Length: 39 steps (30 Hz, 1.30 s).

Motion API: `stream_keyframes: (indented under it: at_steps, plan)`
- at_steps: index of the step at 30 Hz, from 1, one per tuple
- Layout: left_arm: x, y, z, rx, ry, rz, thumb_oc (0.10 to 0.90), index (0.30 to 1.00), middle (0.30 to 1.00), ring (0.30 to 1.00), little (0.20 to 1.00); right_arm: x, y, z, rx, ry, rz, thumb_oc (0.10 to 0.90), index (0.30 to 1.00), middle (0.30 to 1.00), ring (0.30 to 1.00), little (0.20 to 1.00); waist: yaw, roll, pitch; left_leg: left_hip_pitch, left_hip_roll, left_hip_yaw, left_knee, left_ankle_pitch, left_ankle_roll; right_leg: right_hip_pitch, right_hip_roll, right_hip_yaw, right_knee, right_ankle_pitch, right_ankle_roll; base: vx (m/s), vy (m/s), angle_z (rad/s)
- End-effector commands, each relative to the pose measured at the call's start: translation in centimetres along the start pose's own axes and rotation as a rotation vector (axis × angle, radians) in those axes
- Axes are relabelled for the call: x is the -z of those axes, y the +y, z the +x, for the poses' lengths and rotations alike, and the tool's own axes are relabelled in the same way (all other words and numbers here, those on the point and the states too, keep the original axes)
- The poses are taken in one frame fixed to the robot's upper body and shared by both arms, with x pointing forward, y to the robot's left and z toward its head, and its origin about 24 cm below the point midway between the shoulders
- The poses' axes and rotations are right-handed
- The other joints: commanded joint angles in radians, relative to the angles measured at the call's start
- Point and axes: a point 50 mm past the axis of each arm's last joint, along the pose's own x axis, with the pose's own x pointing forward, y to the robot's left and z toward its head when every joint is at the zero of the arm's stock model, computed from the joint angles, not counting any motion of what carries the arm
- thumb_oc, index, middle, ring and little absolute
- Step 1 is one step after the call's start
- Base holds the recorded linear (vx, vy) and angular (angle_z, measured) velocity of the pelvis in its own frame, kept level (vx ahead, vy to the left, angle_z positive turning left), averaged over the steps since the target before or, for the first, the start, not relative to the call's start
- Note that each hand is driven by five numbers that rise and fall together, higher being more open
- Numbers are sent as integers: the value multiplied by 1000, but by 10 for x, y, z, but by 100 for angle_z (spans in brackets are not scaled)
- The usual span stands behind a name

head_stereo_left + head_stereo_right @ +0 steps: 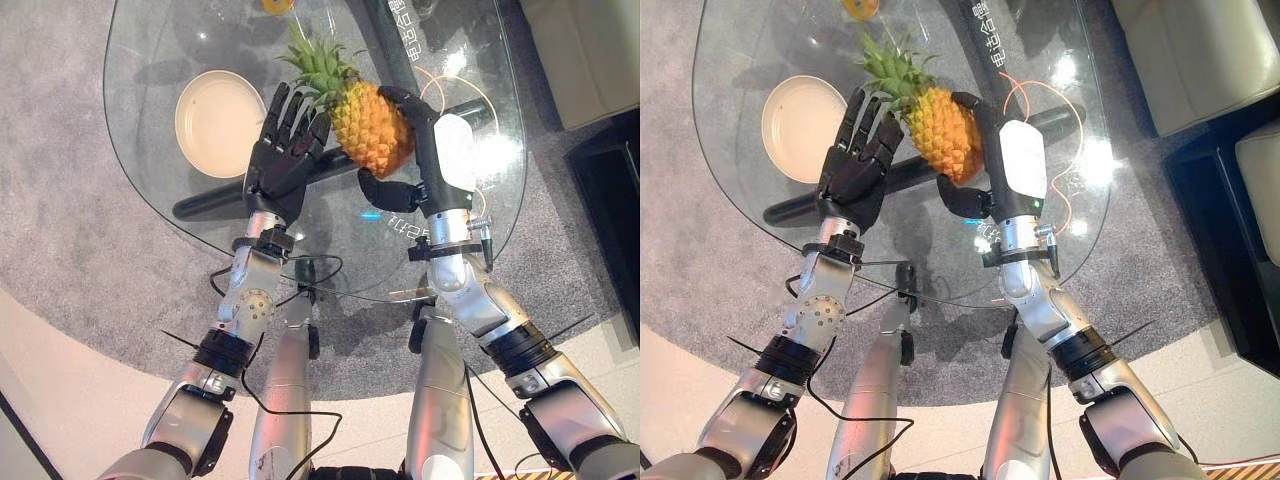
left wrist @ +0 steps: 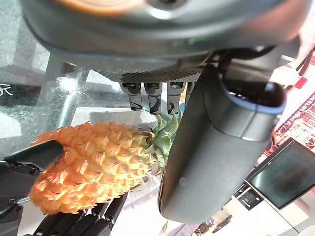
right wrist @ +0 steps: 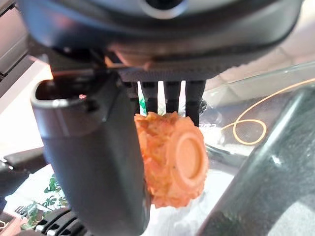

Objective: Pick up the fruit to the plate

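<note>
A pineapple (image 1: 370, 125) with green leaves hangs tilted over the round glass table (image 1: 150, 60), held by my right hand alone. My right hand (image 1: 440, 160) is shut on its body, fingers curled over the far side and thumb (image 3: 93, 162) under the base end (image 3: 177, 162). My left hand (image 1: 280, 160) stands open on the other side, its straight fingers against the leafy end of the pineapple (image 2: 93, 162). A cream plate (image 1: 220, 122) lies on the glass just left of the left hand, with nothing on it.
An orange fruit (image 1: 277, 5) sits at the table's far edge. A dark bar (image 1: 210, 200) runs under the glass. Cream furniture (image 1: 590, 50) and a dark cabinet (image 1: 610, 190) stand to the right. Grey carpet surrounds the table.
</note>
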Motion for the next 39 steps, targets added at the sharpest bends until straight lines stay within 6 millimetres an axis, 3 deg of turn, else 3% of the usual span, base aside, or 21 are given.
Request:
stream_keyframes:
  at_steps: [1, 17, 39]
  plan:
    - [-27, -67, 19, 301, -141, -64, 800, 900, 900, 900, 900, -92, -33, 35, 172, -428, 149, 100, 300, 300, 300, 200, 3, -1, -22, 31, -9, 23, 81, -101, 39, 64, -1, -44, -175, 140, -8, 0, 0, 0]
    - [-25, -75, 18, 355, -142, -150, 800, 900, 900, 900, 900, -109, -17, 31, 32, -471, 176, 100, 300, 300, 300, 200, 12, -2, -22, 32, -15, 19, 76, -97, 41, 67, -8, -52, -180, 146, -8, 0, 0, 0]
    - [-31, -80, 13, 358, -208, -242, 800, 900, 900, 900, 900, -116, -2, 25, -109, -509, 143, 100, 300, 300, 300, 200, 24, -6, -22, 35, -20, 10, 68, -94, 41, 74, -12, -61, -188, 150, -7, 0, 0, 0]
